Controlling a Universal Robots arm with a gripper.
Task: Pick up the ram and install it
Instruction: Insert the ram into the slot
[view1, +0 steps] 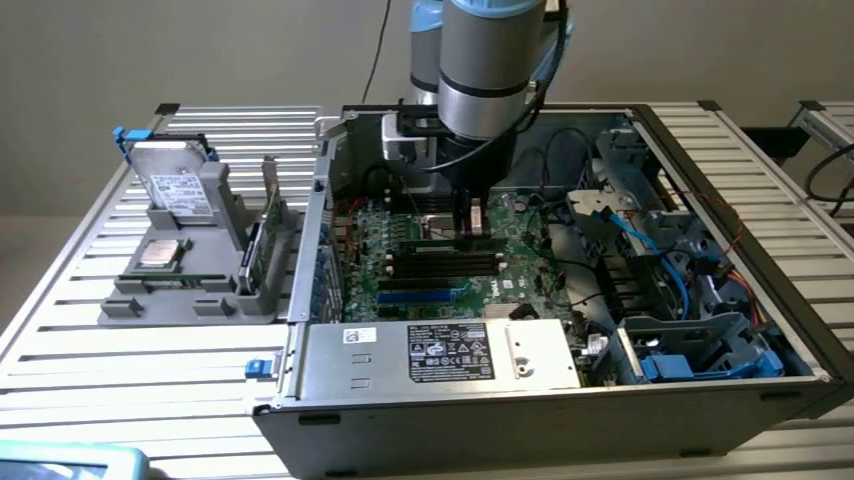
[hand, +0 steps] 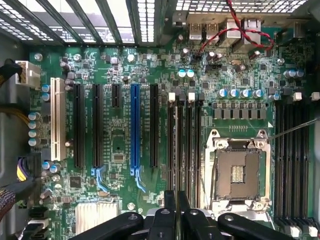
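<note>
My gripper (view1: 467, 228) hangs inside the open computer case (view1: 534, 410), straight over the black memory slots (view1: 441, 264) of the green motherboard (view1: 523, 225). It is shut on the ram (view1: 445, 243), a thin dark stick held level just above the slots. In the wrist view the two black fingers (hand: 162, 220) press close together, and the ram (hand: 176, 150) shows edge-on as a thin line between them. That line runs along the memory slots (hand: 192, 150) with white clips at their far ends. I cannot tell whether the stick touches a slot.
A bare CPU socket (hand: 239, 172) lies beside the slots, with expansion slots (hand: 135, 125) on the other side. At the exterior view's left, a grey holder (view1: 187, 295) carries a silver hard drive (view1: 174, 190) and a green card (view1: 274, 225). The power supply (view1: 454, 350) and blue cables (view1: 667, 250) crowd the case.
</note>
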